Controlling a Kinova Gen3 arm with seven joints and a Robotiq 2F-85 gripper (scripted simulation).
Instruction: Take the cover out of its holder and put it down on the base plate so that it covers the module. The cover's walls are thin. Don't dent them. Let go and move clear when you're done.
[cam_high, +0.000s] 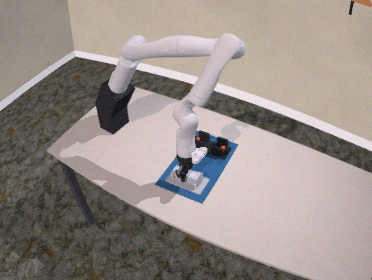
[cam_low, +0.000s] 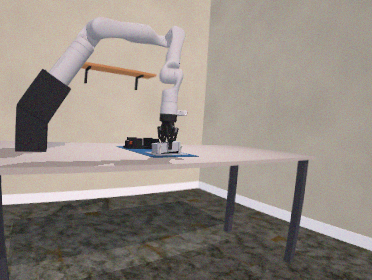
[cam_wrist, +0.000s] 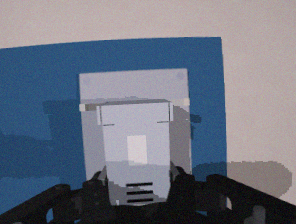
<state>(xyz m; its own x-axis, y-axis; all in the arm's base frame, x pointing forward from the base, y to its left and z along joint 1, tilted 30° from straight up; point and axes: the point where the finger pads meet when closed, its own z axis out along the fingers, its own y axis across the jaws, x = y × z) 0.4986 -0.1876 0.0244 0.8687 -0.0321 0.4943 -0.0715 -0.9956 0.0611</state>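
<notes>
A pale counter (cam_high: 280, 200) on dark legs is seen over a mottled floor (cam_high: 45, 240), beige walls behind; a wooden shelf (cam_low: 117, 70) is fixed to one wall; a blue mat (cam_high: 212, 175) lies on the counter; the black holder (cam_high: 217, 147) stands at the mat's far end; the grey cover (cam_wrist: 135, 145) is gripped by the closed pincer (cam_wrist: 140, 187) over the base plate (cam_wrist: 135, 82); no writing can be read.

I am seeing the arm (cam_high: 210, 70) reaching downward, gripper (cam_high: 183, 173) pointing vertically, its fingers clamping the cover (cam_wrist: 136, 140).
</notes>
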